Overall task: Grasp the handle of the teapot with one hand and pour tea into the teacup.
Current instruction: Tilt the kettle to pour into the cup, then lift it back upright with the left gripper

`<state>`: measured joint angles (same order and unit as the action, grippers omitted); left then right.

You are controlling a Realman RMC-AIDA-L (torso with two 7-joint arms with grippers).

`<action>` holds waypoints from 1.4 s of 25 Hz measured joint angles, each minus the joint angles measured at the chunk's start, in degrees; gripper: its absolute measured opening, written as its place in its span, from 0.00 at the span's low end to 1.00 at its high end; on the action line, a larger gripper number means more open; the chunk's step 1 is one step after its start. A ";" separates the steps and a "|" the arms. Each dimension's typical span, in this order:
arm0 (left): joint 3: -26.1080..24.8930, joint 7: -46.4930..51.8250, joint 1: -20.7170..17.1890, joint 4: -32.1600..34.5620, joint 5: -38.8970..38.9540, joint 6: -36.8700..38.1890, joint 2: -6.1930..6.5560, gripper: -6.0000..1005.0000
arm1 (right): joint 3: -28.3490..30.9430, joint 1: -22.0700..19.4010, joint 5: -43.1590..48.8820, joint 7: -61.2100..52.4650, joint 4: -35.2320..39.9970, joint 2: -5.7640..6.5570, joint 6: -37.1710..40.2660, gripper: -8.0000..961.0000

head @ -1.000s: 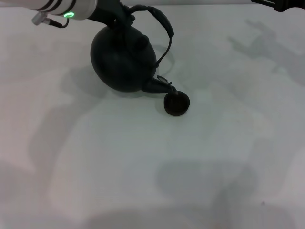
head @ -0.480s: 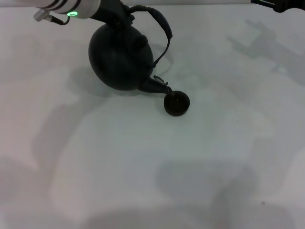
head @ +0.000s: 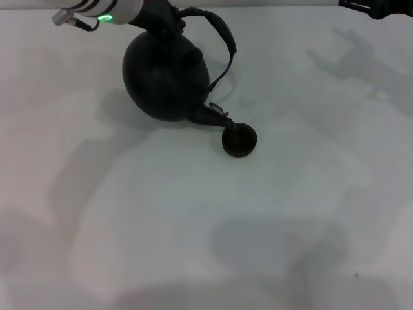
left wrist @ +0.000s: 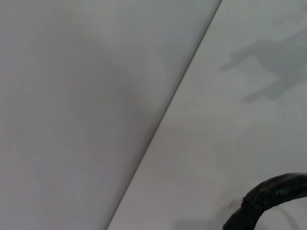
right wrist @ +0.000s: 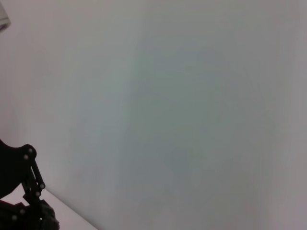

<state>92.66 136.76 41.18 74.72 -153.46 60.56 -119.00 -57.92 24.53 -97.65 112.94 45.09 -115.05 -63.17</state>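
Claw work first: our left claw [head: 161, 16], near the top middle of the head view, grips the thick black arched handle [head: 216, 26] where it meets the pot, though the fingers themselves are hidden behind the dark mass, so we cannot tell how far they are closed. Hanging from that handle, the large round matte black teapot [head: 166, 81] is tipped forward, its short curved spout [head: 211, 116] angled down toward the tiny round black handleless teacup [head: 239, 140], the tip just above the cup's near rim. Against half a second ago the pot has shifted slightly rightward and the arm's green light [head: 102, 17] has moved the same way, while the cup sits exactly where it did. We read this as a small correction within the pour, keeping the spout lined up over the cup; no stream of tea can be made out. The left wrist view shows only a rough black arc of handle over the pale grey bench [head: 193, 226]. Our right claw [head: 377, 6] sits parked at the far right edge, barely in view, its fingers not visible.
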 joint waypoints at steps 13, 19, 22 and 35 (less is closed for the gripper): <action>1.60 0.00 1.02 0.02 -0.81 0.43 0.07 0.13 | 0.00 0.20 0.00 0.43 -0.67 -0.09 0.07 0.90; 2.09 0.73 1.44 -0.02 -1.35 0.68 0.06 0.14 | 0.05 0.47 -0.08 0.61 -1.20 -0.07 0.14 0.90; 2.16 0.77 1.56 -0.02 -1.37 0.70 0.11 0.14 | 0.07 0.66 -0.30 0.71 -1.43 -0.01 0.16 0.90; 2.17 0.79 2.26 -0.96 -1.41 0.70 0.08 0.13 | 0.10 0.73 -0.62 0.79 -1.43 0.07 0.30 0.90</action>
<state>94.84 137.55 43.44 73.76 -154.87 61.26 -118.92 -57.83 25.26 -98.26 113.73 43.66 -114.98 -62.86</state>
